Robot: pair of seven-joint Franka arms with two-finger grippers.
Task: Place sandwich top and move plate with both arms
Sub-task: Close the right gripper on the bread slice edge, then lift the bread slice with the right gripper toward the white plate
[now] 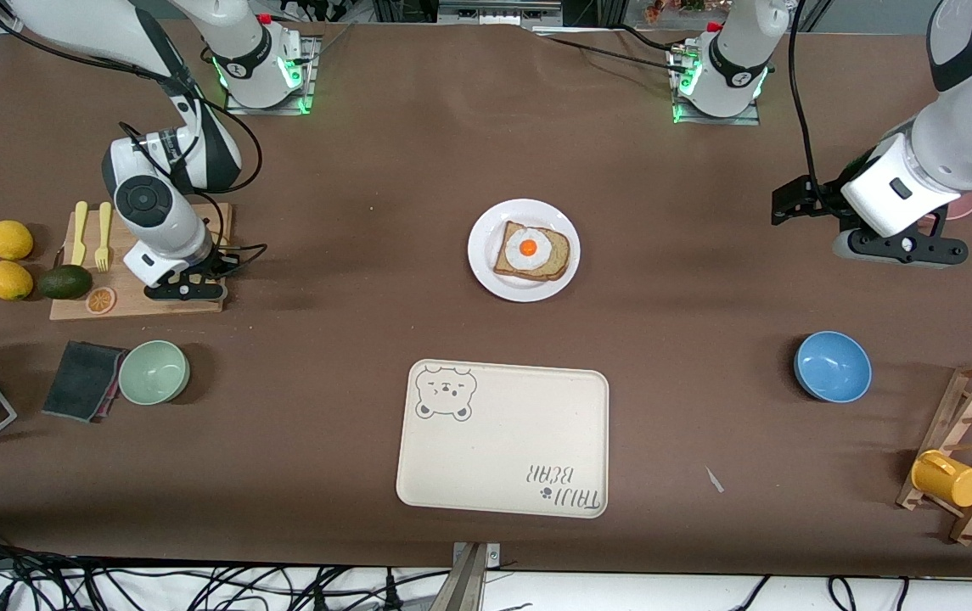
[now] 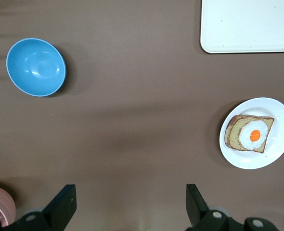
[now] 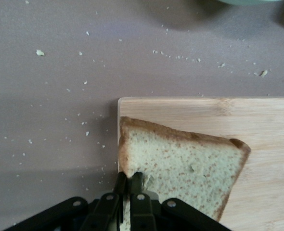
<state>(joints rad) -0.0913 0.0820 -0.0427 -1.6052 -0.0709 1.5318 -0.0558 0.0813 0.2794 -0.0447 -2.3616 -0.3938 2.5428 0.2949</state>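
Nearest the camera lies a tray (image 1: pixel 502 441). Farther off, mid-desk, sits the plate (image 1: pixel 524 249) with egg bread (image 1: pixel 532 252), bare desk all round it. At the right arm's end, the right tool (image 3: pixel 128 180) pinches shut on the bread (image 3: pixel 180 168), lying flat, tilted at the board (image 3: pixel 257 115) edge. The left tool (image 2: pixel 130 204) hangs wide open over bare desk.

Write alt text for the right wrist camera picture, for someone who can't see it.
The right gripper is pinched shut on the edge of a plain slice of wholemeal bread lying on a pale wooden cutting board. The board sits on a brown table scattered with crumbs.
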